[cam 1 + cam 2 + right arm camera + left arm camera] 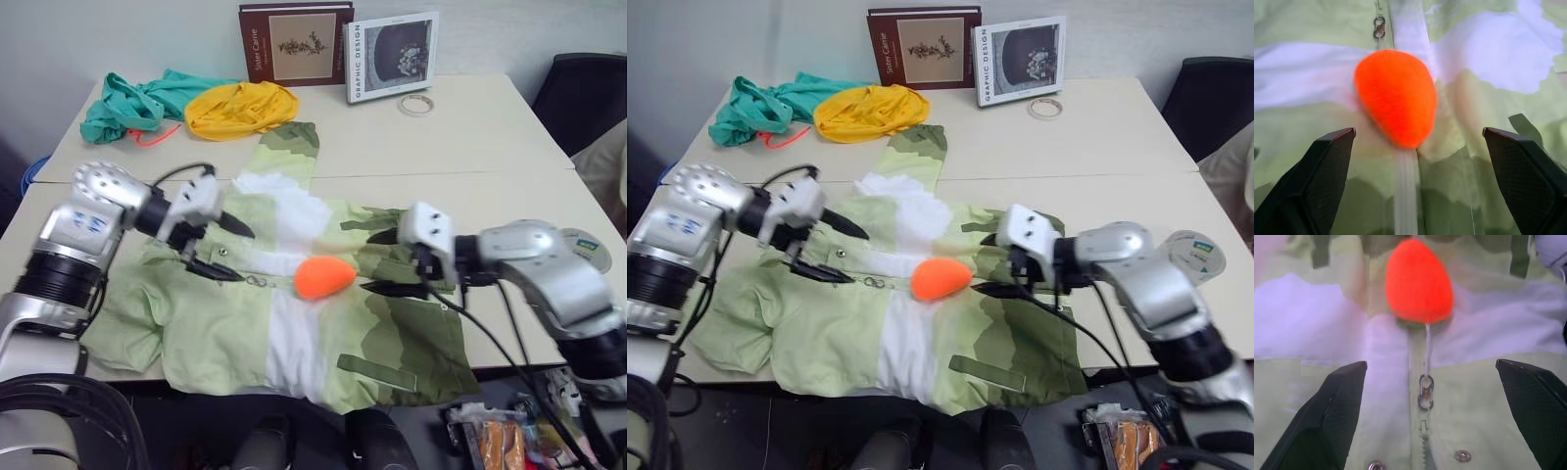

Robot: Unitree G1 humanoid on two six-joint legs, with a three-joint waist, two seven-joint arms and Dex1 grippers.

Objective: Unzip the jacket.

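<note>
The jacket (294, 323), banded pale green, white and olive, lies flat across the near table edge, collar to the left. An orange egg-shaped piece (323, 277) sits on its front over the zip line. The metal zip pull (1425, 392) lies just left of the orange piece, with snap buttons (1463, 456) beside the zip teeth. My left gripper (223, 250) hovers open over the chest, pointing toward the pull. My right gripper (384, 262) stands open on the other side of the orange piece, its fingers (1327, 171) spread wide with nothing between them.
A yellow garment (240, 108) and a teal garment with orange cord (132, 106) lie at the far left. Two books (390, 57) lean on the wall, a tape roll (415, 103) beside them. A black chair (588, 98) stands at the right. Clutter (500, 436) sits below the table.
</note>
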